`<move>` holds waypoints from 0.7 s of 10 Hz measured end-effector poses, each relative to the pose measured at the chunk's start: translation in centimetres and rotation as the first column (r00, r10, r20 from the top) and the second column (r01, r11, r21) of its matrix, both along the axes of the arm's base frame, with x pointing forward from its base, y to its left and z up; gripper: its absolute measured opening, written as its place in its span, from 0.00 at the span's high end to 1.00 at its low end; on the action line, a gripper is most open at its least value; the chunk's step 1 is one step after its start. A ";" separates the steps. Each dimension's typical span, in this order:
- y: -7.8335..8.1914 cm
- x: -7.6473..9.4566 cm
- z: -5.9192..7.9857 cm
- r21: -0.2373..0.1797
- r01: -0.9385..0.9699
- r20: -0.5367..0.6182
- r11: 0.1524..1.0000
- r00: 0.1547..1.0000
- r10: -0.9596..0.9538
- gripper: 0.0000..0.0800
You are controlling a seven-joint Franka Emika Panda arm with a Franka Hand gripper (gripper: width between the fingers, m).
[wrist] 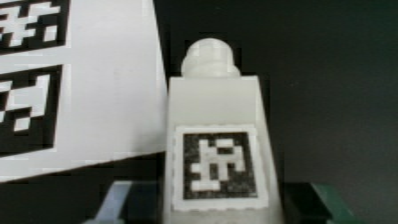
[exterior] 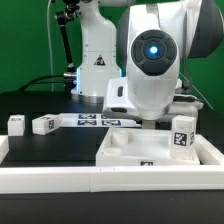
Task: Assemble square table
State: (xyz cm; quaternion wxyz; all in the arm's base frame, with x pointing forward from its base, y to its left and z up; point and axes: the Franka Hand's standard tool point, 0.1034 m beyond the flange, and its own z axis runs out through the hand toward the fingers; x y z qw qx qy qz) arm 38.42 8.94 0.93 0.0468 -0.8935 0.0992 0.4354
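The white square slab (exterior: 150,148) lies flat at the front of the black table, with a small tag on its near edge. My gripper (exterior: 150,121) is low, just behind the slab's far edge, and its hand hides the fingertips in the exterior view. In the wrist view my gripper (wrist: 214,206) is shut on a white tagged leg (wrist: 214,130), whose tag faces the camera and whose rounded screw tip points away. A finger (wrist: 127,203) shows on each side of the leg. Two more legs (exterior: 16,124) (exterior: 44,124) lie at the exterior view's left. Another leg (exterior: 182,133) stands at the right.
The marker board (exterior: 100,122) lies behind the slab, and its edge runs right beside the held leg in the wrist view (wrist: 71,90). A long white rail (exterior: 100,182) edges the front and right of the work surface. The robot's base (exterior: 98,60) stands behind.
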 end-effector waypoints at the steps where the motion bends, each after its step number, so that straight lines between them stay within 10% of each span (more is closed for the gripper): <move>1: -0.2 0.0 0.0 0.000 0.003 0.001 1.000 1.000 -0.003 0.64; 7: -2.9 3.7 5.1 0.039 0.025 -0.002 0.999 1.000 -0.025 0.64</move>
